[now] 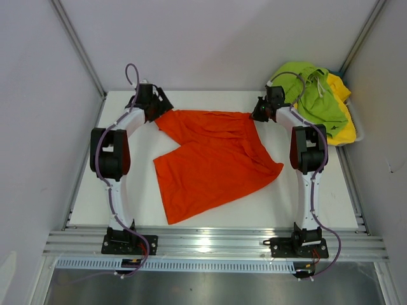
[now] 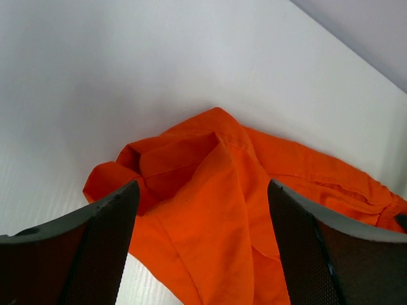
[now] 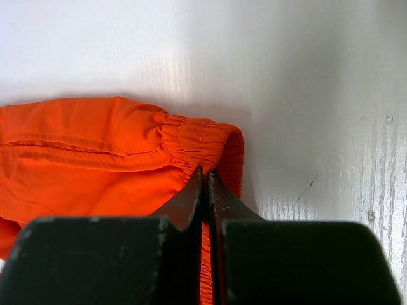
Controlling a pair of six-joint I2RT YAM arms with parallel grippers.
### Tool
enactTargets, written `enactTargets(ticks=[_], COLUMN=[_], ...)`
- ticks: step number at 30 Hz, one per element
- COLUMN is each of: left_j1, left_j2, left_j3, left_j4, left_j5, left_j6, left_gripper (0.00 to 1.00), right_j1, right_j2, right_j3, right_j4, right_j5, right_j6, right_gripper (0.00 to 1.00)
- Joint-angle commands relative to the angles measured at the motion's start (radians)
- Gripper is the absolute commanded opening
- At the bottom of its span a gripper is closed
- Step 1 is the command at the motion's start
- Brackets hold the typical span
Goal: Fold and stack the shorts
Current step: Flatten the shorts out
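Orange shorts lie spread on the white table, waistband toward the right. My right gripper is at their back right corner. In the right wrist view it is shut on the gathered elastic waistband. My left gripper is at the back left corner. In the left wrist view it stands open with bunched orange fabric between its fingers; the jaws stay well apart on either side of the cloth. Lime green shorts and yellow shorts are piled at the back right.
The green and yellow pile rests in a pale bin at the table's right edge, close to my right arm. Grey walls enclose the table on three sides. An aluminium rail runs along the front.
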Motion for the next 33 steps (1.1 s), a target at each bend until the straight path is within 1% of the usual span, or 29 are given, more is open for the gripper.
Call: enactTargets(ticks=[1,2,5,7,8,10,11,12,13,15,16,17,19,20,21,26,27,29,31,33], left_j1=[0.005,0.006,0.006,0.006,0.006,0.008,0.008,0.006,0.006,0.006,0.006,0.008,0.006,0.006,0.006,0.006,0.006,0.006,0.006,0.006], left_j2=[-0.056,-0.072,-0.093,-0.084,-0.077,-0.06,-0.057,-0.057,-0.06,-0.069,-0.073,-0.084,-0.092,-0.096,-0.099,-0.159,-0.203,-0.254,-0.318,-0.352], left_j3=[-0.044,-0.09,-0.104,-0.092,-0.083,-0.078,-0.093,-0.1,-0.109,-0.147,-0.165,-0.175,-0.21,-0.212,-0.225,-0.288,-0.334,-0.37,-0.419,-0.495], left_j4=[-0.002,0.013,0.058,0.061,0.056,0.052,0.053,0.058,0.061,0.075,0.081,0.091,0.105,0.105,0.099,0.098,0.096,0.09,0.044,0.004], left_j5=[-0.027,-0.039,-0.043,-0.02,-0.009,0.011,0.017,0.019,0.019,0.022,0.025,0.028,0.043,0.045,0.054,0.062,0.057,0.053,0.028,0.042], left_j6=[-0.016,-0.016,0.013,0.036,0.039,0.041,0.041,0.039,0.041,0.039,0.038,0.041,0.044,0.042,0.042,0.044,0.041,0.025,0.005,-0.011], left_gripper=[0.84,0.84,0.82,0.77,0.71,0.66,0.6,0.58,0.51,0.43,0.37,0.34,0.17,0.06,0.0,0.0,0.0,0.0,0.0,0.0], right_j1=[-0.008,-0.009,-0.008,-0.009,-0.008,-0.012,-0.016,-0.019,-0.02,-0.02,-0.022,-0.023,-0.023,-0.025,-0.023,-0.029,-0.031,-0.037,-0.045,-0.055], right_j2=[0.01,0.01,0.012,0.012,0.013,0.018,0.019,0.019,0.019,0.019,0.016,0.016,0.018,0.018,0.018,0.044,0.046,0.053,0.059,0.072], right_j3=[0.038,0.038,0.04,0.04,0.043,0.049,0.052,0.054,0.055,0.058,0.058,0.063,0.069,0.072,0.075,0.115,0.123,0.126,0.132,0.136], right_j4=[0.038,0.036,0.041,0.043,0.043,0.041,0.041,0.044,0.046,0.044,0.046,0.046,0.043,0.043,0.044,0.023,0.024,0.039,0.052,0.062], right_j5=[0.012,0.011,0.007,0.006,0.001,-0.003,-0.005,-0.006,-0.009,-0.006,-0.006,-0.006,-0.008,-0.009,-0.009,-0.002,0.004,0.015,0.041,0.05], right_j6=[0.0,0.0,0.002,0.005,0.006,0.012,0.014,0.017,0.023,0.025,0.028,0.029,0.037,0.038,0.04,0.064,0.071,0.093,0.112,0.138], right_gripper=[0.0,0.0,0.0,0.0,0.0,0.0,0.0,0.0,0.0,0.0,0.0,0.0,0.0,0.0,0.0,0.0,0.0,0.0,0.0,0.0])
